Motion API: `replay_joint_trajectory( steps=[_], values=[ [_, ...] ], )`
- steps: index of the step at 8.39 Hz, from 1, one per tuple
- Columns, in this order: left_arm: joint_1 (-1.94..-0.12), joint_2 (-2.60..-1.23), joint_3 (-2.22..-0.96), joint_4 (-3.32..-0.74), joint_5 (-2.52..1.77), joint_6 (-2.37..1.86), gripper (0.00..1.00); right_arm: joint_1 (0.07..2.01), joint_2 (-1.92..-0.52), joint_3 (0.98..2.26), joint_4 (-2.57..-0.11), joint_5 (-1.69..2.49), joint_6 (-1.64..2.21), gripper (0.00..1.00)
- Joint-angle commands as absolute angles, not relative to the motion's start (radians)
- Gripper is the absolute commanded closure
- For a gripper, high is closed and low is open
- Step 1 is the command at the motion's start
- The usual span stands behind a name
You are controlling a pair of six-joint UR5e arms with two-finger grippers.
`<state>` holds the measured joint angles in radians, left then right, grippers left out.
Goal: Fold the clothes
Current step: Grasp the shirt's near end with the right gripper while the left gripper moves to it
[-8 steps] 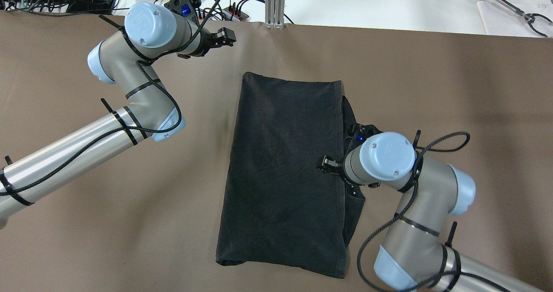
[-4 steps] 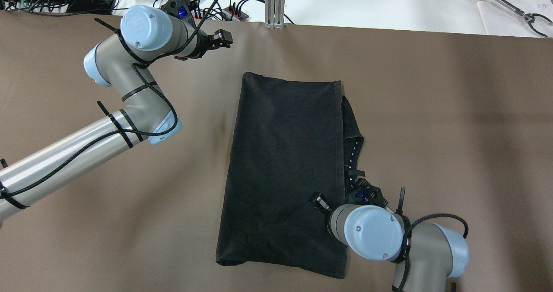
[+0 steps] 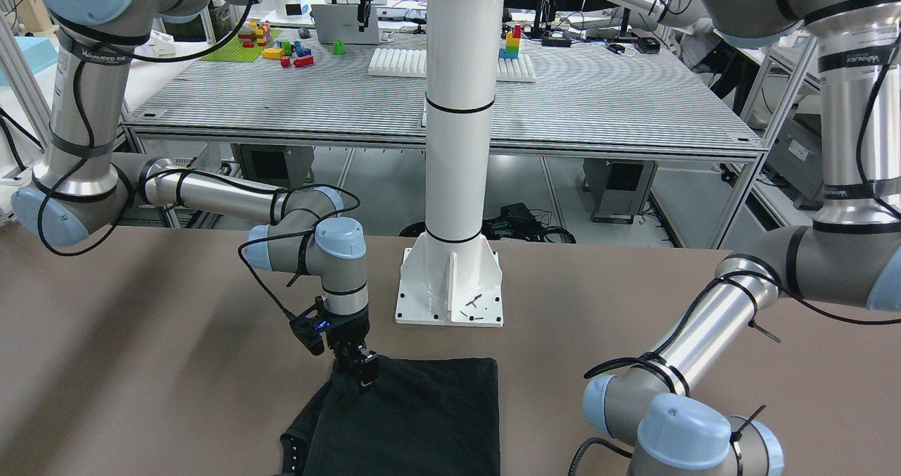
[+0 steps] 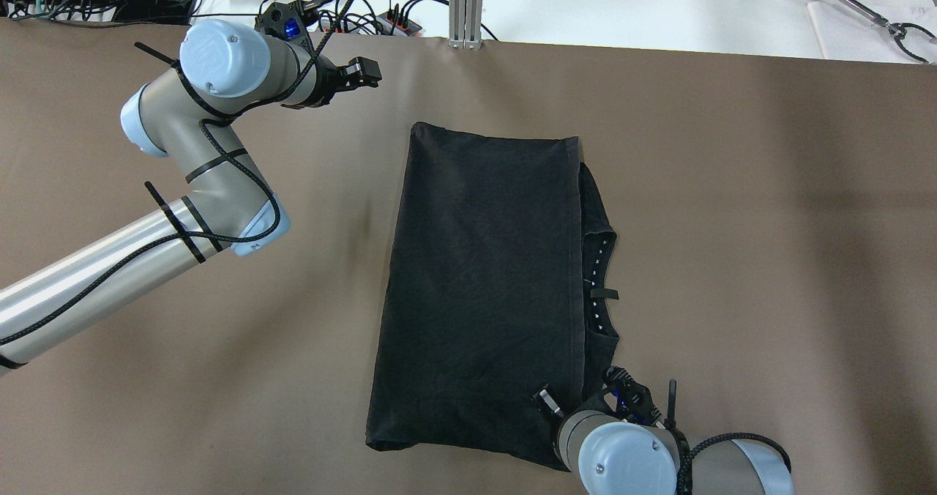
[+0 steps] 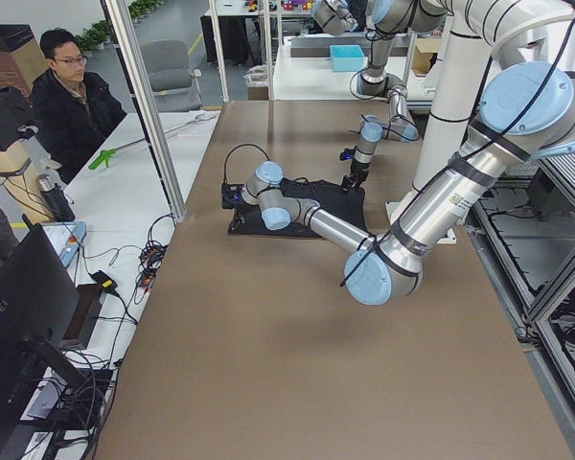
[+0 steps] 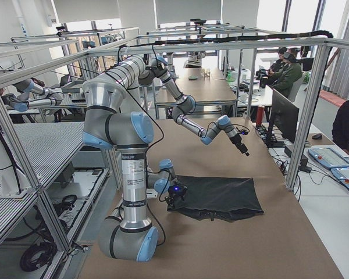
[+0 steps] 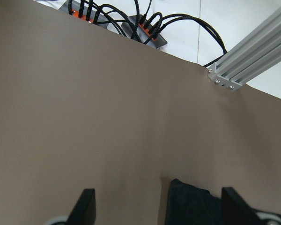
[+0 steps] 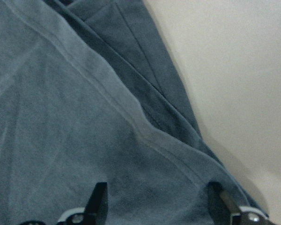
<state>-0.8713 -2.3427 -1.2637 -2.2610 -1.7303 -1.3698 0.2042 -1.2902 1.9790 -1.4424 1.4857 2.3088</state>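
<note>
Exterior front-facing view: the brown table [image 3: 141, 363] carries the white pole [image 3: 457, 110]. The clothes [image 3: 429, 412] lie flat just in front of the pole's base as a dark folded rectangle. The right gripper [image 3: 364, 376] hangs low over the cloth's edge nearest the pole, fingers [image 8: 99, 202] spread and grasping nothing. The left gripper [image 4: 366, 72] hovers over bare table well away from the pole, beyond the cloth's far end, fingers [image 7: 86, 206] likewise released.

Robotics lab, rows of silver aluminium-framed workbenches [image 6: 205, 88] upper centre, other grey-and-blue robot arms [image 6: 24, 96] far left, coloured plastic bricks [image 3: 266, 41] upper left.
</note>
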Motion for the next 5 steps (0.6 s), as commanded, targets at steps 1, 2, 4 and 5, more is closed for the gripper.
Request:
replay_joint_trajectory(
  steps=[1, 2, 4, 5],
  values=[
    [-0.868, -2.327, -1.285, -2.26, -1.729, -1.371, 0.06, 0.17, -1.314, 1.977, -1.442, 1.471, 2.326, 0.23],
    [-0.864, -2.327, -1.289, -2.253, -1.726, -1.371, 0.06, 0.17, -1.316, 1.974, -1.442, 1.468, 2.326, 0.26],
    [-0.855, -2.327, -1.29, -2.252, -1.714, -1.371, 0.06, 0.17, -1.316, 1.974, -1.442, 1.467, 2.327, 0.59],
    [-0.848, -2.329, -1.29, -2.252, -1.701, -1.371, 0.06, 0.17, -1.316, 1.971, -1.436, 1.468, 2.329, 0.88]
  ],
)
